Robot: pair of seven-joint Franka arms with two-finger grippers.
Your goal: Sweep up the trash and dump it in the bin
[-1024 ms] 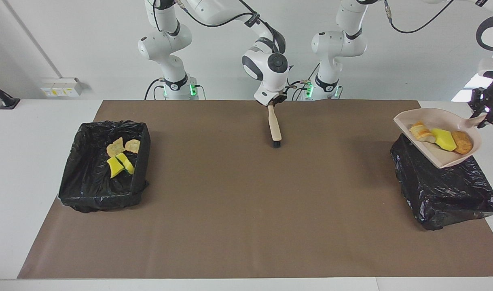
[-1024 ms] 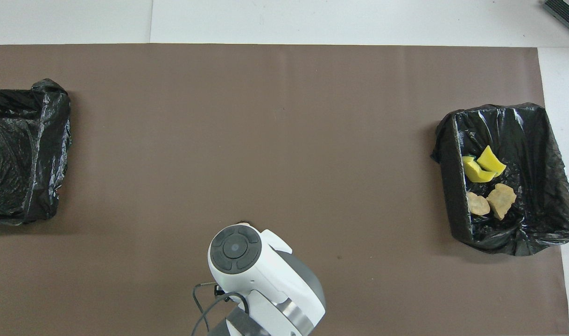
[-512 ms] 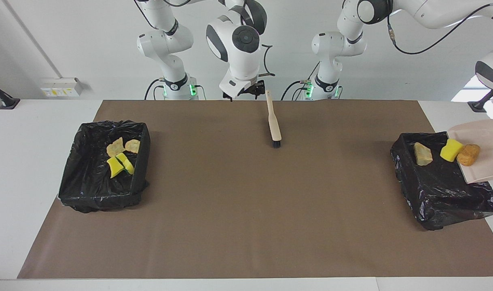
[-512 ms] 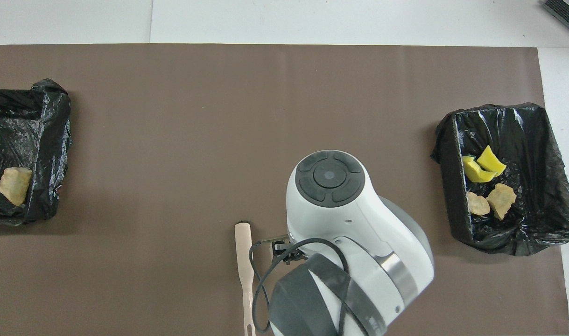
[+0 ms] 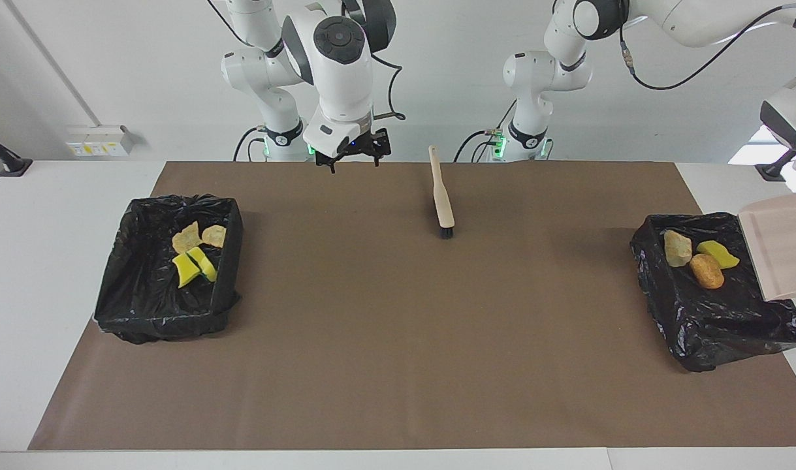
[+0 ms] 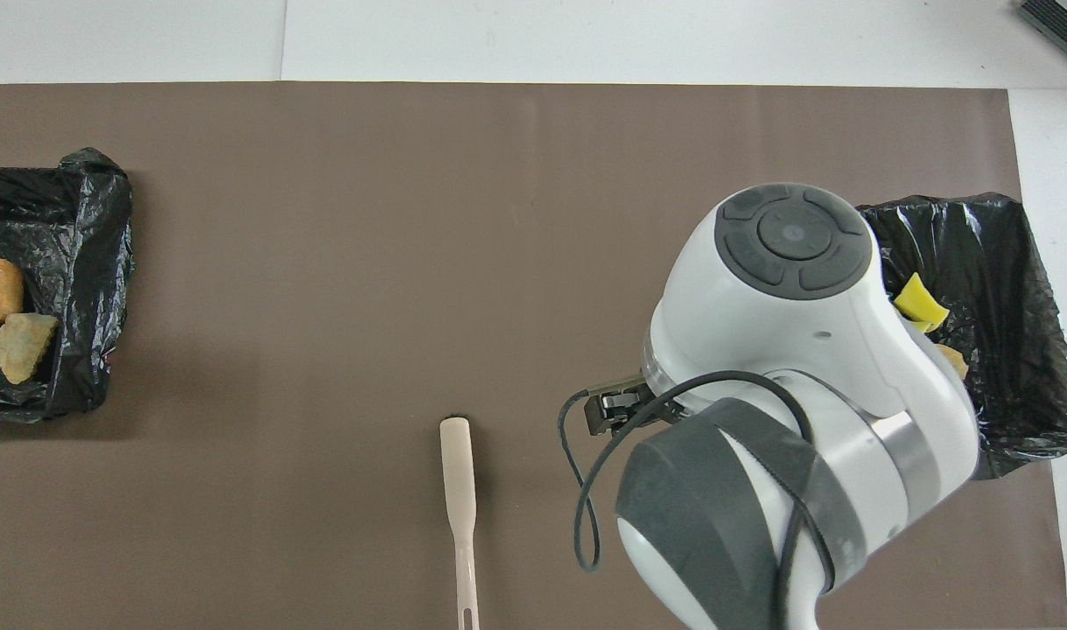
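the right gripper [image 5: 349,151] hangs with fingers spread and empty over the brown mat [image 5: 371,339] at the robots' edge. the left gripper is out of view, clenched, apparently holding the tilted beige dustpan [image 5: 781,251] over the bin at the left arm's end [image 5: 717,320]. one brush [image 5: 441,196] lies on the mat. two black-lined bins: three scraps [image 5: 699,256] lie in that one, four scraps [image 5: 196,251] in the bin at the right arm's end [image 5: 169,307]. white table [image 5: 32,261], pale wall.
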